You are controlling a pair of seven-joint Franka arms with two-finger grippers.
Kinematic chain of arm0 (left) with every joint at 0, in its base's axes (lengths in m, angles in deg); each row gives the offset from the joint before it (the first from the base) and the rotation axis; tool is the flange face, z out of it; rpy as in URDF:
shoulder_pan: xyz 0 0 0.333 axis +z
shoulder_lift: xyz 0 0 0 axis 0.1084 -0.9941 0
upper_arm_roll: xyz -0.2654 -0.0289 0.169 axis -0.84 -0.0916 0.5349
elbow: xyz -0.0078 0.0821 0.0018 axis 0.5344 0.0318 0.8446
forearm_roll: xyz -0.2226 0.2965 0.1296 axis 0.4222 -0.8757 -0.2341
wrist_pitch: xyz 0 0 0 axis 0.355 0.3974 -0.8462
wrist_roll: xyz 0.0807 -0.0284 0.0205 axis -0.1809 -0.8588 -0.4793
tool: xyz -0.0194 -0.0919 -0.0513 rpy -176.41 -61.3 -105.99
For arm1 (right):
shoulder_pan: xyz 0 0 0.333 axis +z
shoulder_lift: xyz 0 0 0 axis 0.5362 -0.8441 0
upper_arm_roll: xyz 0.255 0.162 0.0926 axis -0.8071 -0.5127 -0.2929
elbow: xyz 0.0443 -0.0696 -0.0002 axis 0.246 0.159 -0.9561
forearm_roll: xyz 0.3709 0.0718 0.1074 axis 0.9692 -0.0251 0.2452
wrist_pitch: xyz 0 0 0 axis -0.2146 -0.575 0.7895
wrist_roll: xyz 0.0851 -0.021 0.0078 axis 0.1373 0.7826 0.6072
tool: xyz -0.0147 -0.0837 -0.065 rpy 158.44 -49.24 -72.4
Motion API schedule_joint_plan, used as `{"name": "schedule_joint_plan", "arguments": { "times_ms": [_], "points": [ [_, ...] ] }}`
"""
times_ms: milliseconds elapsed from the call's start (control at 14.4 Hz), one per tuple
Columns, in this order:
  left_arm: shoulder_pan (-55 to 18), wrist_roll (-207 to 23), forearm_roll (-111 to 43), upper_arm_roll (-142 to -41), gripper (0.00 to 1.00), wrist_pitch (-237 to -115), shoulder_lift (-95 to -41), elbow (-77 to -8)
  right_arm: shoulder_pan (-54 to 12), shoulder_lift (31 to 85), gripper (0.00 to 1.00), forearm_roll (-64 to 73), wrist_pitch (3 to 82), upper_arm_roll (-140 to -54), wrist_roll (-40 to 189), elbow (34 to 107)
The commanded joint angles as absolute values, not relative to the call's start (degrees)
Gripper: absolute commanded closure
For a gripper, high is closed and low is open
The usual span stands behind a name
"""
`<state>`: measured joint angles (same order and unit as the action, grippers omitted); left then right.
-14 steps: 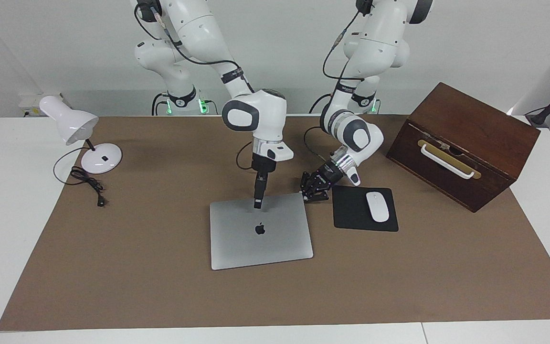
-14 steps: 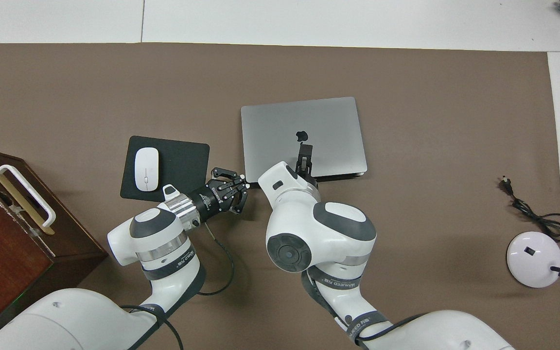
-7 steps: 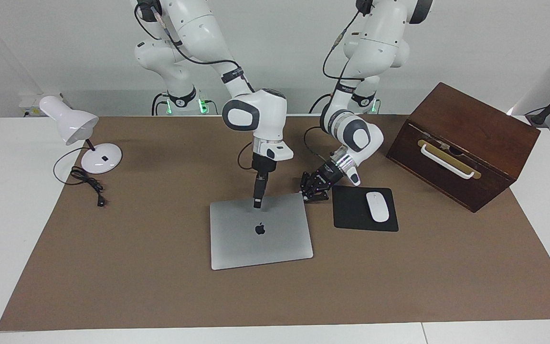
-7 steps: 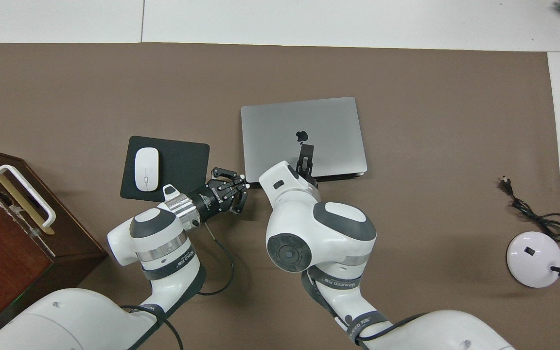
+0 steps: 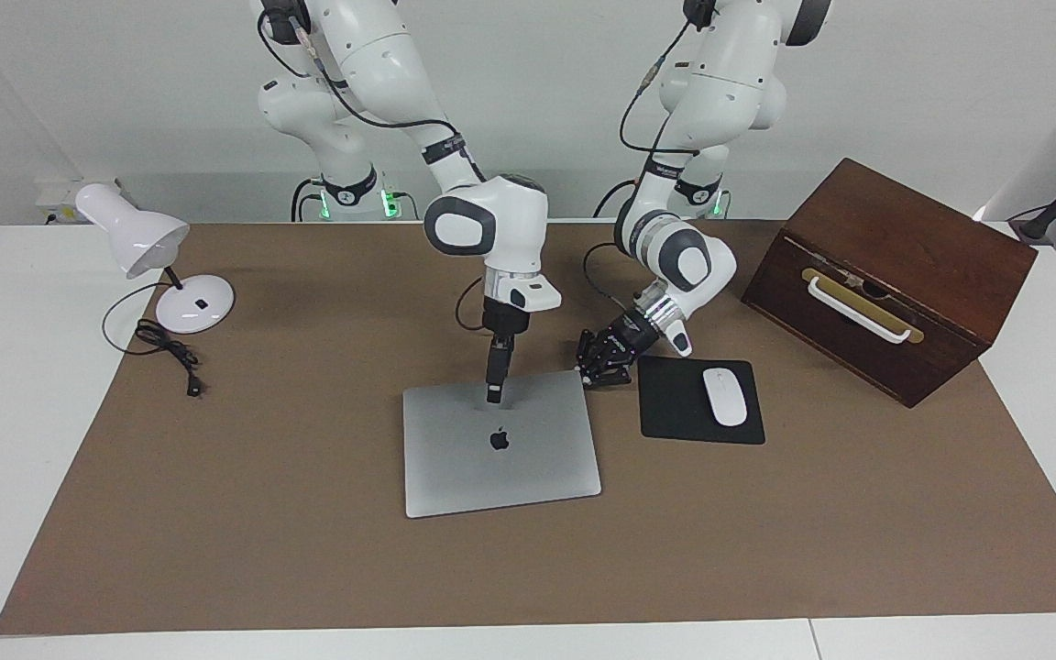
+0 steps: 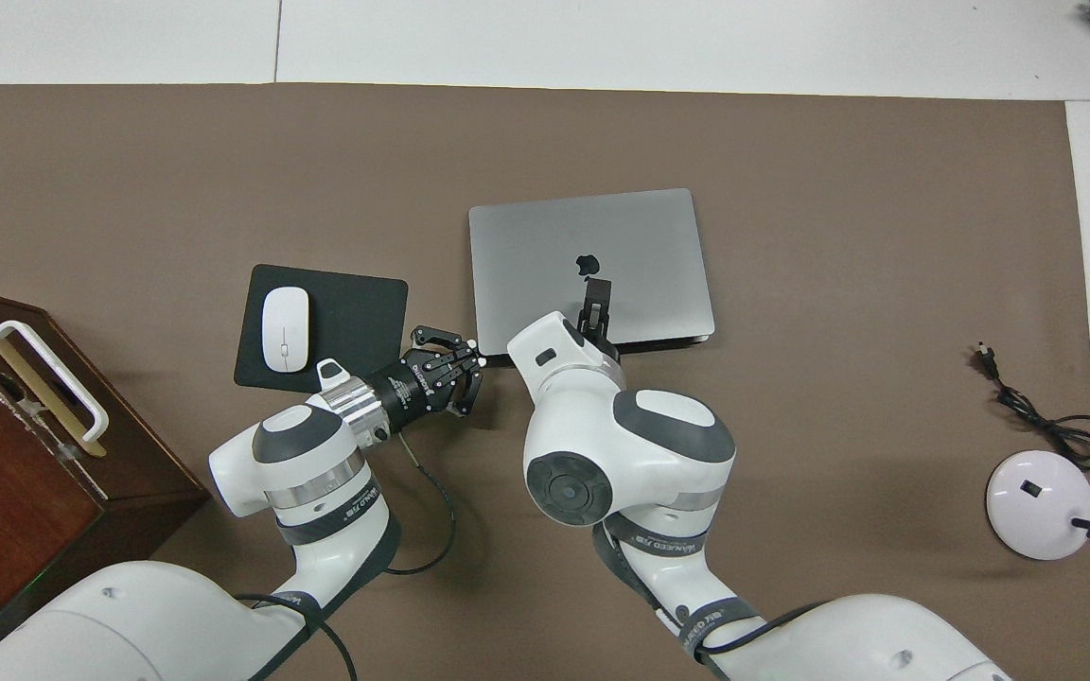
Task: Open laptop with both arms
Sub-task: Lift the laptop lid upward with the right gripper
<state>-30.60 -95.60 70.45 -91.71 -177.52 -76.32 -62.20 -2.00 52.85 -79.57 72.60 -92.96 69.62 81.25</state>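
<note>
Laptop [image 5: 500,445] lies shut beside the mouse pad [image 5: 700,401]. Left gripper [image 5: 594,374], closed and empty, stays at its corner; right gripper [image 5: 494,394] (grip indiscernible) has barely shifted above the lid: opening not begun.

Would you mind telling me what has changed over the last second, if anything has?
Very little. The right arm's wrist has shifted slightly, while its right gripper stays on the closed laptop lid near the edge closest to the robots. The left gripper, shut, remains at the laptop's corner beside the mouse pad. Nothing was grasped or released; the lid is still down.
</note>
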Motion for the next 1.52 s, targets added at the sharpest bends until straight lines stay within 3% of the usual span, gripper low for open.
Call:
{"name": "schedule_joint_plan", "arguments": {
  "times_ms": [0, 1455],
  "points": [
    [-30.31, -93.62, 71.34, -91.57, 1.0, -178.02, -80.6, -59.77, -3.68, 52.05, 0.0, -81.77, 74.01, -93.3, 67.66, 79.5],
    [-30.22, -91.78, 71.16, -91.57, 1.0, -178.11, -80.52, -59.77, -3.25, 51.79, 0.0, -82.3, 72.86, -92.95, 67.57, 76.33]
  ]
}}
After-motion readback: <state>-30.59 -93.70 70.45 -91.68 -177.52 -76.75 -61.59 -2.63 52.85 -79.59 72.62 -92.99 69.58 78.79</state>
